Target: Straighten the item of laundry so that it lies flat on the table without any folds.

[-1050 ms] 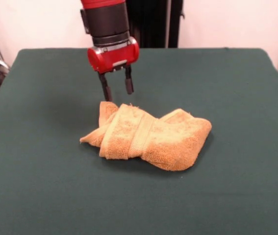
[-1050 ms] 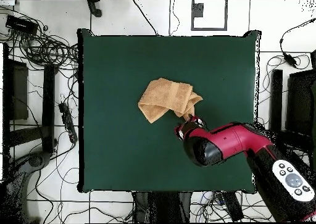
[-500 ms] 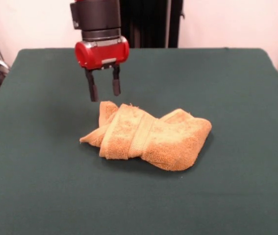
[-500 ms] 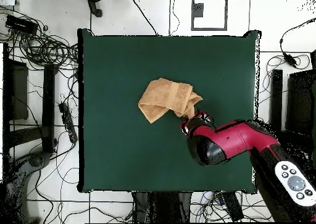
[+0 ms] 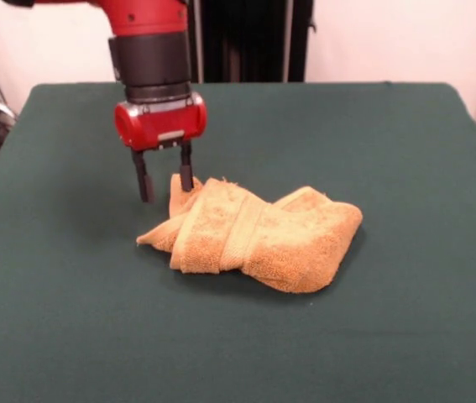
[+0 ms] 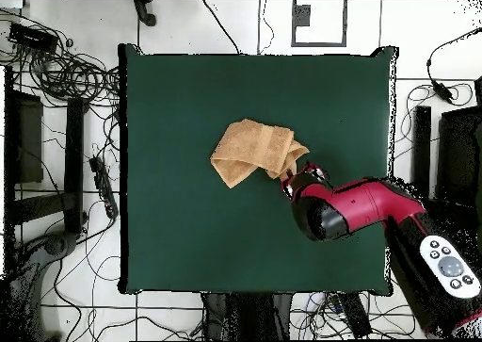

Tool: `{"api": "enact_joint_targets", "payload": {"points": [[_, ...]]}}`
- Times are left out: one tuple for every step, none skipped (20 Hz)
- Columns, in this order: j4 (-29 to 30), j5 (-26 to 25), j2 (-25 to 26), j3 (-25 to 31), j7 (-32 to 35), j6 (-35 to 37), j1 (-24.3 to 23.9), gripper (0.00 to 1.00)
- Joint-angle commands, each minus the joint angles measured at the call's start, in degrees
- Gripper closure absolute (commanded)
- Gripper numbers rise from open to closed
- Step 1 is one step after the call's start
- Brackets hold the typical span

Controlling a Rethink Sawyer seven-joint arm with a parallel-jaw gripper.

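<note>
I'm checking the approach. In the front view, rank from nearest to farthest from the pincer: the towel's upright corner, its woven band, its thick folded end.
1. Upright corner, right beside the pincer.
2. Woven band, mid-towel.
3. Thick folded end, picture right.

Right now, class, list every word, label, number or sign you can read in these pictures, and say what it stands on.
None can be read.
The towel, the green table and the gripper carry no visible writing.
The arm's button panel has marks too small to read.
</note>
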Motion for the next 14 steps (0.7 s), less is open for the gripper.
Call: {"api": "enact_joint_targets", "payload": {"points": [[-4.24, 0.16, 6.20, -0.61, -7.26, 6.28, 2.07, 0.00], [-4.29, 0.28, 6.28, -0.67, -7.56, 6.71, 2.07, 0.00], [-4.27, 0.30, 6.28, -0.73, -7.67, 6.87, 2.07, 0.00], [-4.01, 0.63, 6.02, -0.58, -8.06, 7.32, 1.89, 0.00], [-3.85, 0.76, 6.02, -0.49, -8.48, 7.59, 1.73, 0.00], [-3.75, 1.14, 6.14, -0.45, -9.26, 8.52, 1.59, 0.00], [-3.62, 1.36, 6.18, -0.50, -10.32, 9.60, 1.53, 0.00], [-3.42, 1.55, 6.01, -0.66, -10.99, 10.48, 1.50, 0.00], [-3.27, 1.48, 5.76, -0.89, -11.39, 11.05, 1.62, 0.00], [-3.09, 1.46, 5.37, -1.03, -11.96, 11.67, 1.60, 0.00], [-2.91, 1.34, 4.85, -1.31, -12.59, 12.39, 1.67, 0.00], [-2.76, 1.18, 4.27, -1.63, -13.03, 13.04, 1.75, 0.00], [-2.58, 1.21, 3.76, -1.84, -13.34, 13.67, 1.79, 0.00], [-2.73, 1.21, 3.39, -2.04, -13.61, 14.42, 2.00, 0.00]]}}
